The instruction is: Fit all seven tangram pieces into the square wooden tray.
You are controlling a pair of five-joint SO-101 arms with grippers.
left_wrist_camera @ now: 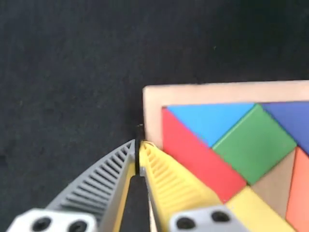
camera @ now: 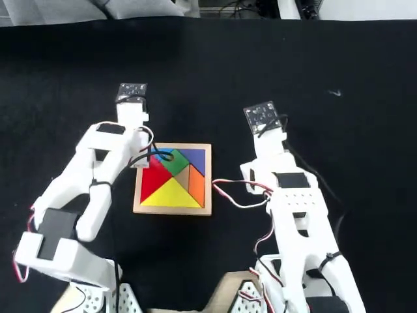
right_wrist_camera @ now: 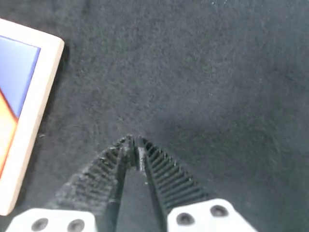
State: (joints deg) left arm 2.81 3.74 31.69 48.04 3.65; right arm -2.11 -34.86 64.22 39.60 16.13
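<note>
Wood of a pale tone makes the square wooden tray (camera: 172, 210), which lies on the black-covered bench (camera: 215, 78) between the two arms. Inside it I see a large red triangle (camera: 151, 182), a large yellow triangle (camera: 171, 197), a light blue triangle (left_wrist_camera: 210, 118), a green square (camera: 177, 163), a dark blue triangle (camera: 194, 156) and an orange piece (camera: 197, 184), all flat and edge to edge. In the middle is a small tan triangle (camera: 184, 177). It has nearly the colour of the tray, so I cannot tell if it is the seventh piece or the bare floor of an open slot.

The left pincer (left_wrist_camera: 137, 147) has its jaws pressed together with nothing between them. Its tip is just beside the outer rim of the tray, near the corner where the red triangle sits. The right pincer (right_wrist_camera: 133, 145) is closed in the same way and holds nothing. It hangs over bare cloth on the other side of the tray, a little apart from the rim.

In my judgement the task is at its last step, or already complete. The next move calls first for a check of the tan place. If it is a piece, the arms only need to draw away, and the left one should lift before it goes sideways, because its tip could push the tray.
</note>
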